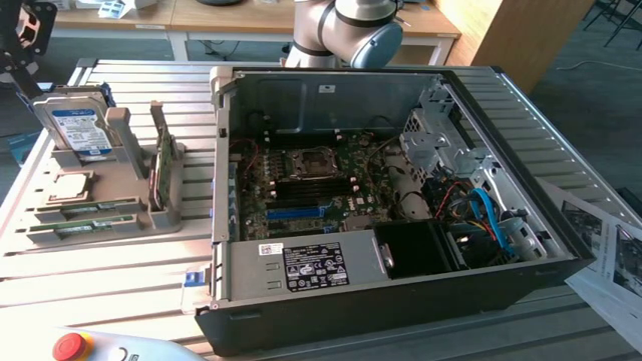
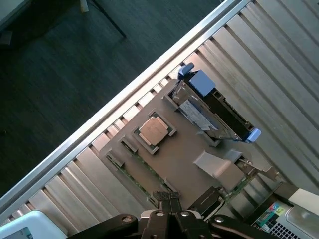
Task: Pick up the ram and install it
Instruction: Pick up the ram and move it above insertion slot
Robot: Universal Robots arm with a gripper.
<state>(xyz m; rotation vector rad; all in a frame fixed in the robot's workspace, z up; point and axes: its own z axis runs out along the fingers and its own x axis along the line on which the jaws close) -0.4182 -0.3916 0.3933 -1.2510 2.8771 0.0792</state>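
Note:
Two ram sticks, thin and green with pale labels, stand on their long edges in slots at the front of the grey parts holder (image 1: 150,218), one (image 1: 98,206) just behind the other (image 1: 78,224). In the wrist view they show as two thin green strips (image 2: 139,180), side by side. My gripper (image 2: 168,196) hangs high above the holder, its tips lined up near those strips. It is shut, the black fingers pressed together with nothing between them. The open computer case (image 1: 401,301) holds the motherboard (image 1: 311,188) with its dark memory slots.
The holder also carries a hard drive (image 1: 78,124), a CPU (image 1: 68,186) and a tall green card (image 1: 161,169) standing on edge. My arm's joint (image 1: 351,26) is behind the case. A red stop button (image 1: 68,346) sits at the front and papers (image 1: 612,256) lie at the exterior view's right.

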